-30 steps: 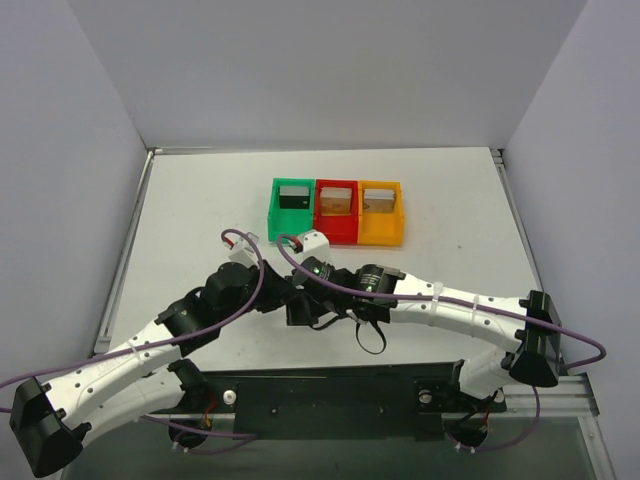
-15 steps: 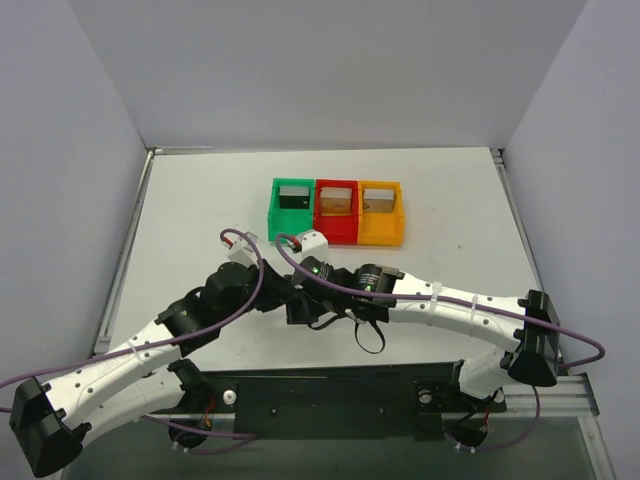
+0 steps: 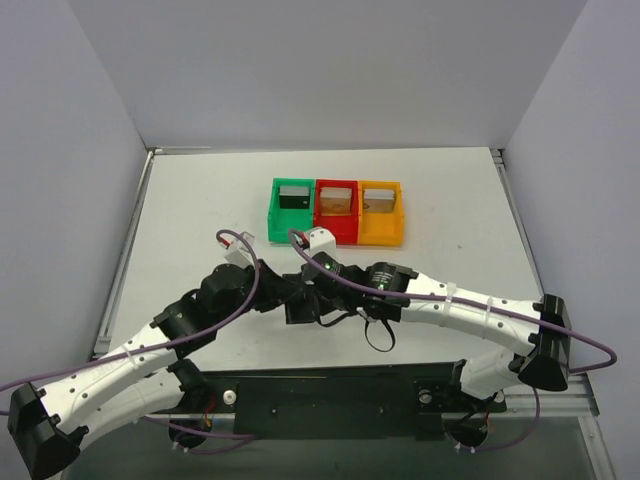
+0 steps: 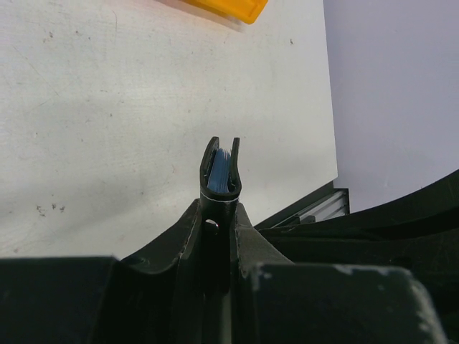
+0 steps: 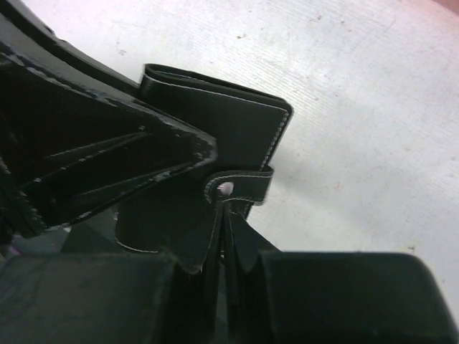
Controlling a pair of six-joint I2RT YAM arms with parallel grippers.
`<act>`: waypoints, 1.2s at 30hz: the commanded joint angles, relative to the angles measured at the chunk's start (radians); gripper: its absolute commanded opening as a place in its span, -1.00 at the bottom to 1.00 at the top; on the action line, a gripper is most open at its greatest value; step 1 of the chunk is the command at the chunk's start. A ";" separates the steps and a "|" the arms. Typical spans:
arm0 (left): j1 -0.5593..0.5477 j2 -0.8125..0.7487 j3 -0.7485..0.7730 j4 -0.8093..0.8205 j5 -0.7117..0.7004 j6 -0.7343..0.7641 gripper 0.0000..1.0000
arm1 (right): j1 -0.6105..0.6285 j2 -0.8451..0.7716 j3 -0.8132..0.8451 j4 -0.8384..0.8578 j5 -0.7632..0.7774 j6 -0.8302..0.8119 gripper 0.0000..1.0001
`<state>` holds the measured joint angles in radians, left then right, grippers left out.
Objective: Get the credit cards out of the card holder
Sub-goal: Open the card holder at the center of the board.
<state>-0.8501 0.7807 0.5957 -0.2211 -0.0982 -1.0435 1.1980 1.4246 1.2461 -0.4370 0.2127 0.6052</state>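
The card holder (image 5: 215, 129) is black with white stitching and is held up by my left gripper above the table's near middle (image 3: 298, 312). My left gripper (image 4: 217, 215) is shut on it edge-on, and blue credit cards (image 4: 220, 172) show in its open end. My right gripper (image 5: 228, 211) is shut in front of the strap (image 5: 244, 188), just below its small stud. In the top view the left gripper (image 3: 283, 296) and the right gripper (image 3: 314, 294) meet tip to tip, and the holder is mostly hidden under them.
Green (image 3: 293, 210), red (image 3: 337, 212) and orange (image 3: 381, 212) bins stand in a row behind the grippers, each with a small item inside. The orange bin's corner (image 4: 229, 7) shows in the left wrist view. The table's near edge rail (image 4: 323, 208) is close by.
My right gripper has shut in front of the holder's strap. The right arm has shifted a little to the right and back. The left gripper keeps its grip.
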 commanded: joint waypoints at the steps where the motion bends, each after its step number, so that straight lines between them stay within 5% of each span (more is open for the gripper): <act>1: -0.006 -0.028 0.046 0.043 -0.006 -0.004 -1.00 | -0.035 -0.047 -0.039 -0.077 0.017 -0.004 -1.00; 12: -0.004 -0.024 0.042 0.034 -0.012 -0.004 -1.00 | -0.040 -0.101 -0.085 -0.036 -0.015 -0.015 -1.00; 15: -0.004 -0.005 0.053 0.035 0.003 -0.007 -1.00 | -0.017 -0.116 -0.082 -0.006 0.001 -0.028 -0.27; 17: -0.004 0.012 0.067 0.031 0.005 -0.007 -1.00 | -0.011 -0.110 -0.070 -0.005 0.023 -0.033 -0.09; 36: -0.012 0.077 0.138 -0.040 -0.003 -0.020 -1.00 | 0.003 0.046 0.061 -0.085 0.128 -0.038 -0.15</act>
<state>-0.8520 0.8619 0.6765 -0.2962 -0.1112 -1.0435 1.1931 1.4490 1.2633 -0.4770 0.2668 0.5724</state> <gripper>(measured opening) 0.209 0.442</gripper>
